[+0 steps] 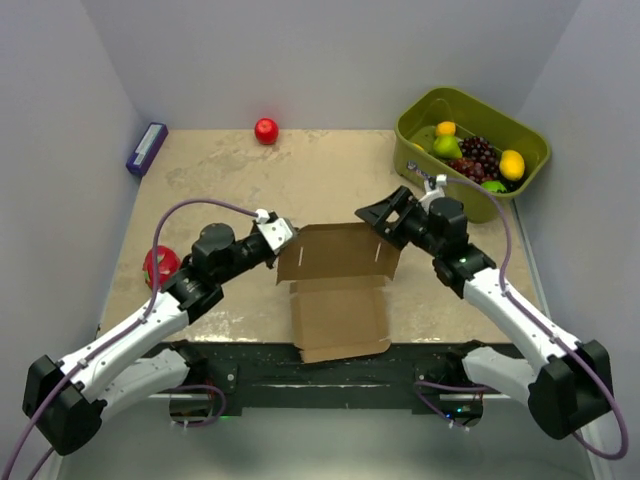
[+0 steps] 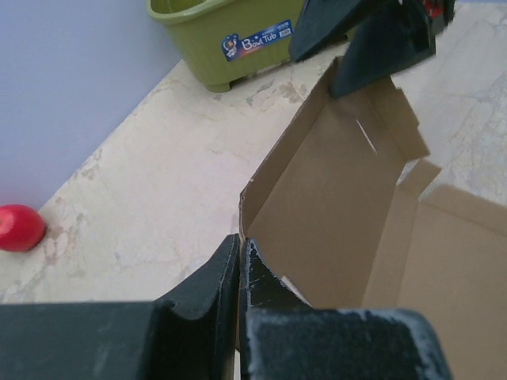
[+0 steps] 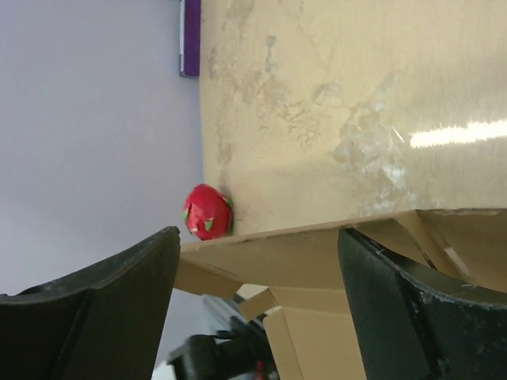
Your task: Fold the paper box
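From above, one paper box (image 1: 335,290) lies at the middle of the table's (image 1: 230,180) near edge, its base flat and the back panel standing up. There are two grippers. The left gripper (image 1: 283,238) is clenched on the left end of that panel. The right gripper (image 1: 383,220) is spread wide at the right end. One green bin (image 1: 425,108) of fruit sits in the far right corner. One red apple (image 1: 266,131) and one purple block (image 1: 146,148) lie along the far edge. A second red fruit (image 1: 160,265) is half hidden behind the left arm.

In the left wrist view, the left gripper (image 2: 240,253) pinches the box's (image 2: 333,206) thin upright edge. The bin (image 2: 230,32) is cut off at the top.

In the right wrist view, the right gripper's (image 3: 257,237) fingers (image 3: 103,309) stand far apart with the box's (image 3: 317,257) top edge running between them, ungrasped. The red fruit (image 3: 207,212) shows beyond it, and the purple block (image 3: 189,36) is cropped.
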`<action>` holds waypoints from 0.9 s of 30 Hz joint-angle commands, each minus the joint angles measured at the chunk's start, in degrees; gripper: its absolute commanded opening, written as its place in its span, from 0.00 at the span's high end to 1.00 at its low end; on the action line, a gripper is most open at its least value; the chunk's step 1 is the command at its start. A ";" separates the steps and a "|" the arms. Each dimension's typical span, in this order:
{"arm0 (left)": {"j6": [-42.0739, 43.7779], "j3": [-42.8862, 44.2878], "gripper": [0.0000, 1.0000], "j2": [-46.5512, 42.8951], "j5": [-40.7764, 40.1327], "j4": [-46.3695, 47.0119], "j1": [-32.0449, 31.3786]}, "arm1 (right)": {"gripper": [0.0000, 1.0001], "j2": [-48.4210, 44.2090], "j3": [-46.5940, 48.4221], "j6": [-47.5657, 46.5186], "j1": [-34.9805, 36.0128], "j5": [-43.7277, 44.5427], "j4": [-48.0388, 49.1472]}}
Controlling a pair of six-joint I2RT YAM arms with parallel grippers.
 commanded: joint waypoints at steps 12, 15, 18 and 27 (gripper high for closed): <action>5.45 5.54 1.00 0.25 10.49 -9.79 4.77 | 0.18 -5.83 7.94 -52.31 3.19 -11.90 -8.76; 5.46 6.16 1.00 0.16 14.36 -10.76 6.35 | 0.18 -6.10 5.39 -56.18 3.45 -13.13 -6.39; 5.46 7.30 1.00 0.94 17.88 -12.25 7.50 | 0.17 -4.96 4.94 -59.34 3.63 -13.39 -4.19; 5.37 8.45 1.00 0.86 20.25 -14.10 8.90 | 0.17 2.51 8.19 -72.08 4.59 -16.47 -1.01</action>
